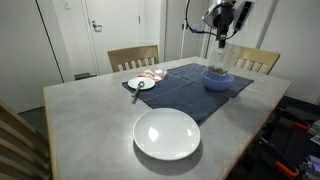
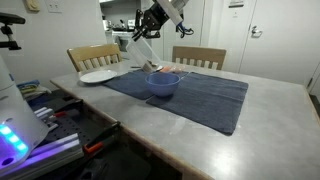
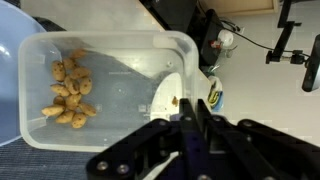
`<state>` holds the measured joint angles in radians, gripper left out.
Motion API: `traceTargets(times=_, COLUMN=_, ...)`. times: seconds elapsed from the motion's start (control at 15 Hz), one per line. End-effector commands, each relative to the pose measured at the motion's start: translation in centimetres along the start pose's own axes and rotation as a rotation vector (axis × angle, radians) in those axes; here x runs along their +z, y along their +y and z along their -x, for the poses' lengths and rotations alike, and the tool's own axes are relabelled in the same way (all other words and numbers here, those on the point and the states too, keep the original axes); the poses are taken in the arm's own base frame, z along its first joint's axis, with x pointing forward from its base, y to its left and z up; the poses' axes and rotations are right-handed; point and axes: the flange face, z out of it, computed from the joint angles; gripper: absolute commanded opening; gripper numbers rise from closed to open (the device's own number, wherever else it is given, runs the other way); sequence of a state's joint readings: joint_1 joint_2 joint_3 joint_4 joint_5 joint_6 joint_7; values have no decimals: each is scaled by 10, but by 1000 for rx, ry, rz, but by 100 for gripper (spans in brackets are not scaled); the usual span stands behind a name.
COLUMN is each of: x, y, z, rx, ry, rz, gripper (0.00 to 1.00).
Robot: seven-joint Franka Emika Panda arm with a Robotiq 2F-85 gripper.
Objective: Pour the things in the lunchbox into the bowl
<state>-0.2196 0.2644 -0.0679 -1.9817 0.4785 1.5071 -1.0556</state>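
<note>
My gripper [image 3: 193, 112] is shut on the rim of the clear lunchbox [image 3: 120, 55] and holds it in the air. Several small tan-brown pieces [image 3: 68, 92] lie bunched at the box's far end in the wrist view. In both exterior views the gripper [image 1: 222, 38] [image 2: 150, 28] holds the tilted lunchbox [image 1: 229, 55] [image 2: 139, 50] just above the round blue bowl [image 1: 217, 78] [image 2: 163, 84]. The bowl stands on a dark blue cloth [image 1: 185, 90] [image 2: 205, 95]. A pale blue curve at the left edge of the wrist view may be the bowl's rim [image 3: 6, 60].
A large white plate [image 1: 167, 134] [image 2: 98, 76] lies on the grey table [image 1: 90, 120] [image 2: 250, 135]. A small white dish [image 1: 140, 84] with a utensil sits at the cloth's corner. Wooden chairs [image 1: 133, 57] [image 2: 198, 57] stand at the table's far side.
</note>
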Motion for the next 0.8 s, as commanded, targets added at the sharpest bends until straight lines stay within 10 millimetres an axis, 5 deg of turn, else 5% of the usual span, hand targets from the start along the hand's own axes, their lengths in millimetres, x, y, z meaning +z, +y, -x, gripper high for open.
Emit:
traceTargets(times=0.0, x=-3, y=0, z=16, rx=-67, ry=28, rz=-65, gripper=2)
traceTargets(times=0.73, x=-10, y=20, z=41, rx=-229, ry=74, rz=-96, gripper=2)
